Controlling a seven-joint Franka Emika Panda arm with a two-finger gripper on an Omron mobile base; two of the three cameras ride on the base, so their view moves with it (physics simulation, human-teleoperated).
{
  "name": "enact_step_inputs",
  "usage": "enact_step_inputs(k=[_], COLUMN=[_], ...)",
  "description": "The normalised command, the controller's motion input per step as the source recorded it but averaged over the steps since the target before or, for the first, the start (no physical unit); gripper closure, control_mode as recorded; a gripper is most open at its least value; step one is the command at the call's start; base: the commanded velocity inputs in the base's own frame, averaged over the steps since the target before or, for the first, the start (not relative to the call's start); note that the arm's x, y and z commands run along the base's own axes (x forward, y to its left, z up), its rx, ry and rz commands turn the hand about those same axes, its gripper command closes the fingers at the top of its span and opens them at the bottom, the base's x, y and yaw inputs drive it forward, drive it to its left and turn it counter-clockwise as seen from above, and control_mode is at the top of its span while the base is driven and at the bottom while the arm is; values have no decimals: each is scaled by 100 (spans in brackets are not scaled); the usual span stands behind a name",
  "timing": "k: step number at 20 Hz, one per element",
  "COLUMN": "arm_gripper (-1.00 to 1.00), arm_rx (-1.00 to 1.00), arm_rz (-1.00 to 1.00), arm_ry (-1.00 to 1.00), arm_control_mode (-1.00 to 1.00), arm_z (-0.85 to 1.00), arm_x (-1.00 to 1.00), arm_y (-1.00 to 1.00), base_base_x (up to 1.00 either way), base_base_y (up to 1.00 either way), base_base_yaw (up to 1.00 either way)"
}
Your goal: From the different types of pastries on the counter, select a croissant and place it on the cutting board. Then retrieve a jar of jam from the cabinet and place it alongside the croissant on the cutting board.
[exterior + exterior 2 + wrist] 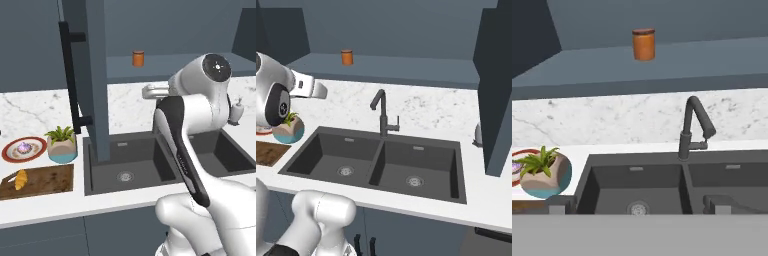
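Far off to the left of the fingers, the croissant [20, 179] is lying on the cutting board [47, 180], next to a plate [24, 149] with the purple pastry. A potted plant [543, 171] sits just up-left of the left fingertip [558, 204]. Gripper [639, 205] is spread wide, nothing in it, over the sink [662, 187]. The jar of jam [644, 44] stands upright on the cabinet shelf [662, 65], well above and beyond the fingers, about centred between them.

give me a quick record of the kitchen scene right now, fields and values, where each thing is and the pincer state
croissant: lying on the cutting board
jar of jam: upright on the open cabinet shelf, above the sink
cupcake-like pastry: on a red-rimmed plate behind the board
potted plant: beside the plate
pincer: open, holding nothing, facing the jar
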Motion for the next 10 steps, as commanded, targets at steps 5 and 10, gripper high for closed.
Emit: enact_step_inputs(k=[5,10], arm_gripper=[-100,-100], arm_rx=[0,0], arm_rz=[2,13], arm_ry=[-7,2], arm_control_mode=[-100,-100], arm_z=[99,54], arm_x=[3,47], arm_y=[24,4], base_base_x=[0,0], base_base_y=[0,0], base_base_yaw=[0,0])
